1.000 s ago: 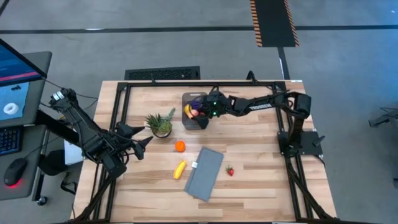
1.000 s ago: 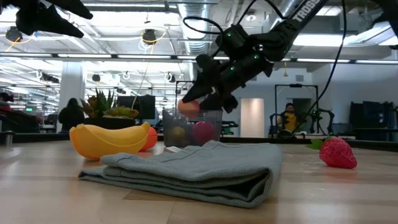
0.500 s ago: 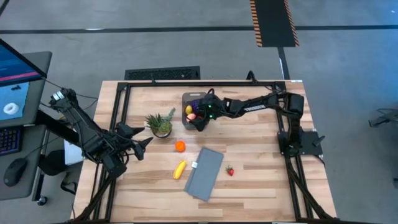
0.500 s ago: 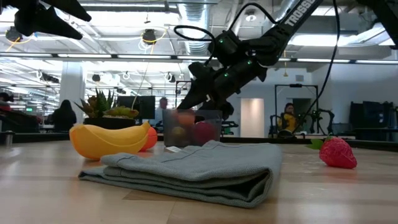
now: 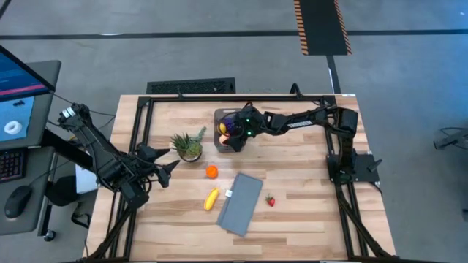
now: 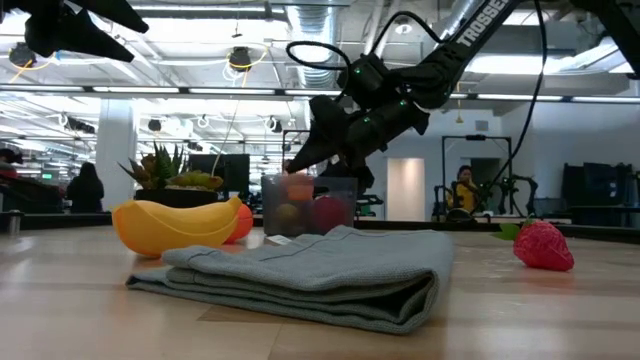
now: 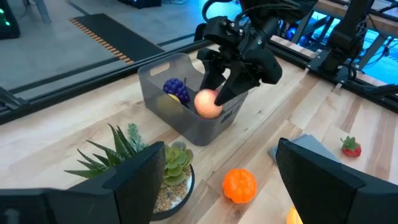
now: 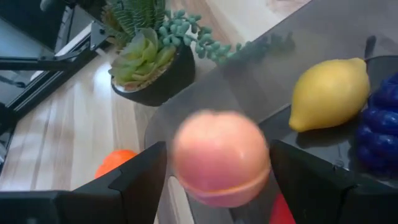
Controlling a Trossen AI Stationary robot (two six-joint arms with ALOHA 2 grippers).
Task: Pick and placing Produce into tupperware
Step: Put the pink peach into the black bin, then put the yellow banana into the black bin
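The right tool (image 7: 219, 87) hangs over the small clear-grey rectangular plastic tub (image 7: 163, 99) at the far side of the pale wooden table (image 5: 307, 183), its dark fingers apart with a round pink toy peach (image 8: 221, 155) between them; whether they touch it I cannot tell. A yellow toy lemon (image 8: 328, 93) and purple toy grapes (image 7: 176, 90) lie in the tub. The left tool (image 5: 170, 166) waits with fingers apart at the table's left edge, near a small potted succulent (image 5: 189, 146), a round orange toy fruit (image 5: 211, 172), a yellow toy banana (image 5: 210, 199), a folded grey cloth (image 5: 241, 203) and a tiny red strawberry (image 5: 270, 200)
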